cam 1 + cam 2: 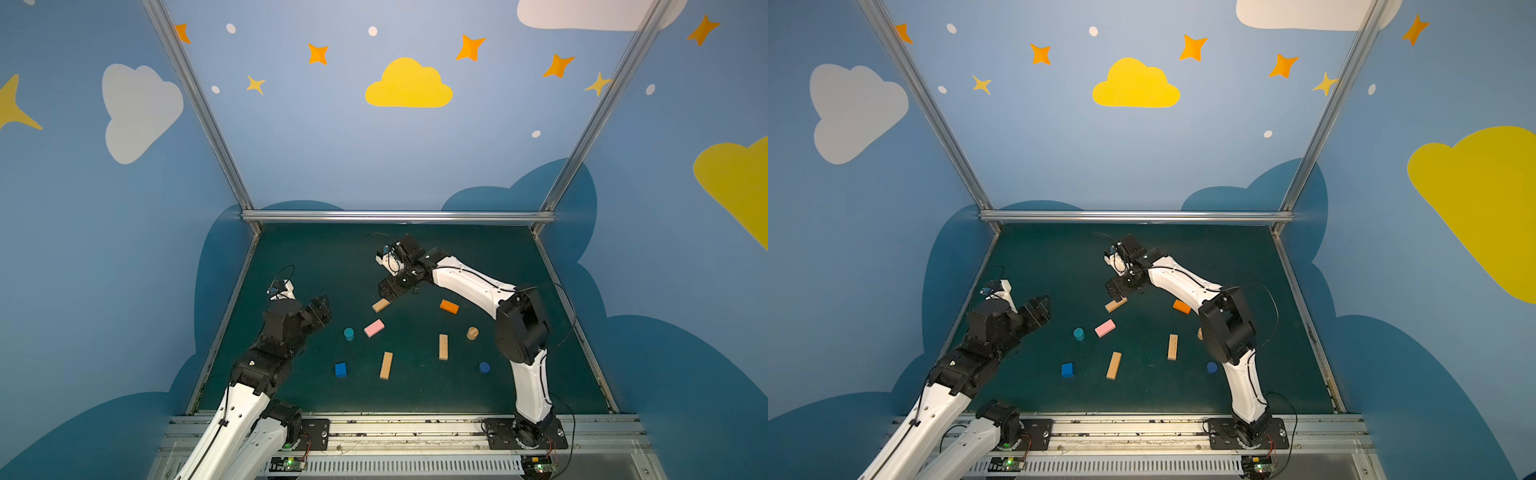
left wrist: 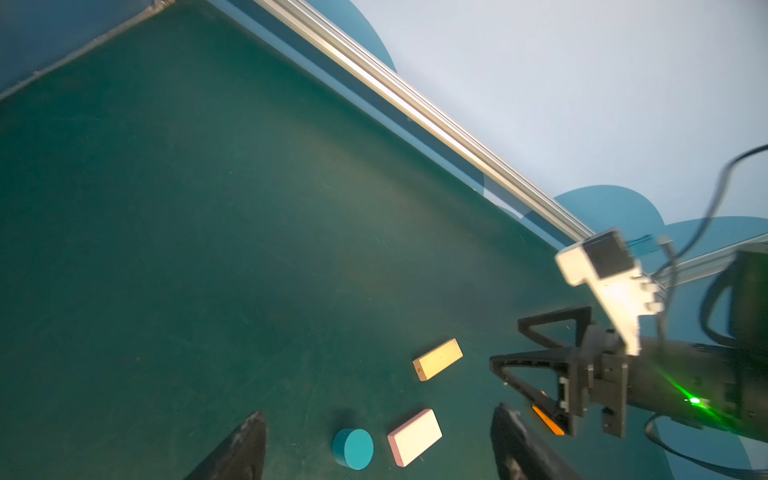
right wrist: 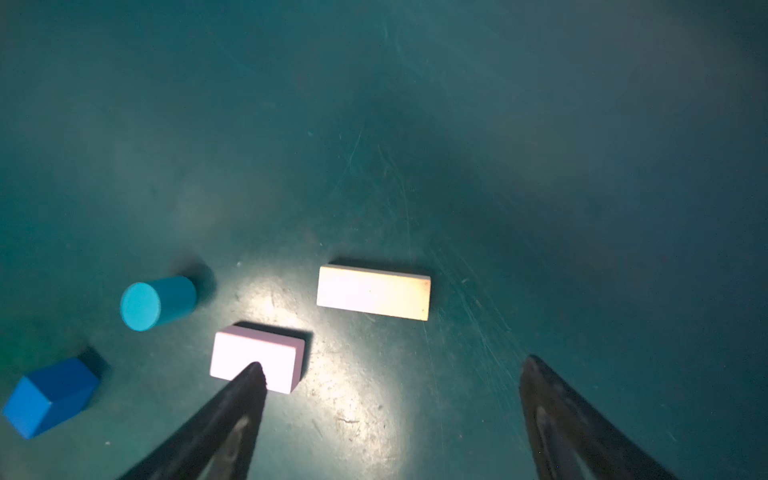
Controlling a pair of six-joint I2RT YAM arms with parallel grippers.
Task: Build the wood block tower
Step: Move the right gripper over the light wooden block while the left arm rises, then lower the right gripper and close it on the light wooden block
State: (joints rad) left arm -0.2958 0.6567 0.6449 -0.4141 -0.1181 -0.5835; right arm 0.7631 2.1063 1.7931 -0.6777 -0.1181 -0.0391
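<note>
The blocks lie singly on the green mat, none stacked. A tan bar lies just below my right gripper, which hovers open and empty above it. Round it are a pink bar, a teal cylinder, an orange bar, a tan cylinder, two more tan bars, a blue cube and a dark-blue cylinder. My left gripper hangs open and empty, left of the teal cylinder and pink bar. The right wrist view shows the tan bar ahead of the open right gripper.
An aluminium rail closes the back of the mat, and slanted rails bound its sides under blue painted walls. The arm bases sit on the front rail. The right forearm spans the mat's right half.
</note>
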